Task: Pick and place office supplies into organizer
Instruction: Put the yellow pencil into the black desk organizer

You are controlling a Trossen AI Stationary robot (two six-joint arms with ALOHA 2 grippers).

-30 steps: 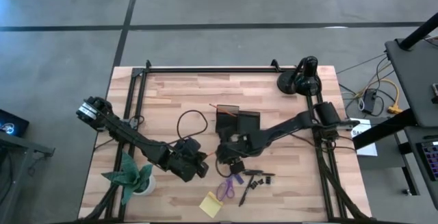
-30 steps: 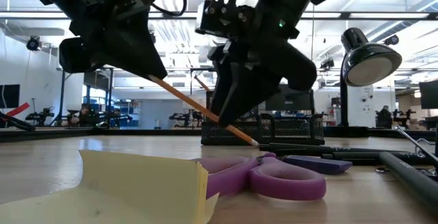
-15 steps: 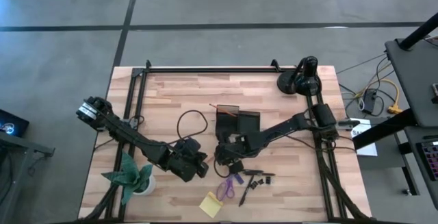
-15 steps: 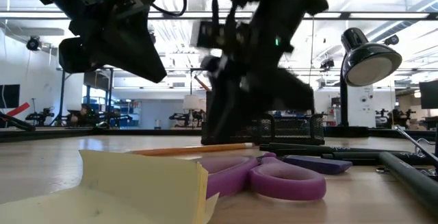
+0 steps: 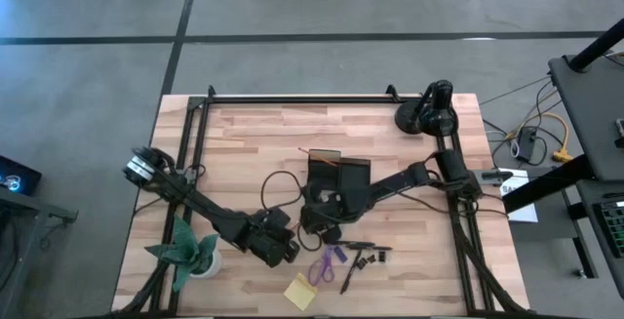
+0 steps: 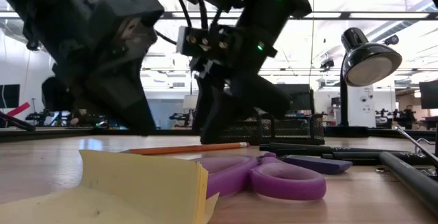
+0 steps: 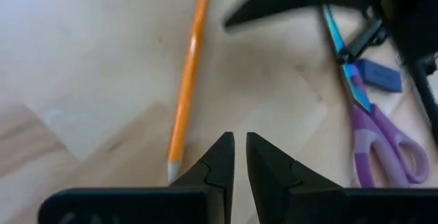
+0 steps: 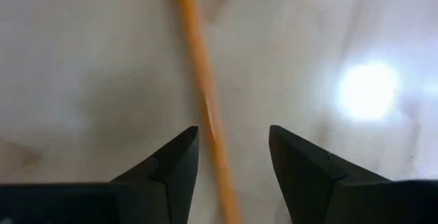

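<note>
The right gripper, fingers spread and empty, straddles the orange pencil lying flat on the counter just beside the organizer, so regrasping seemingly comes next: close on it.

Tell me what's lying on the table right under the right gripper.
An orange pencil lies flat on the wood table, between the open fingers of the right gripper. Its far end is out of view.

Wooden table bears pencil, scissors, perhaps clips.
</note>
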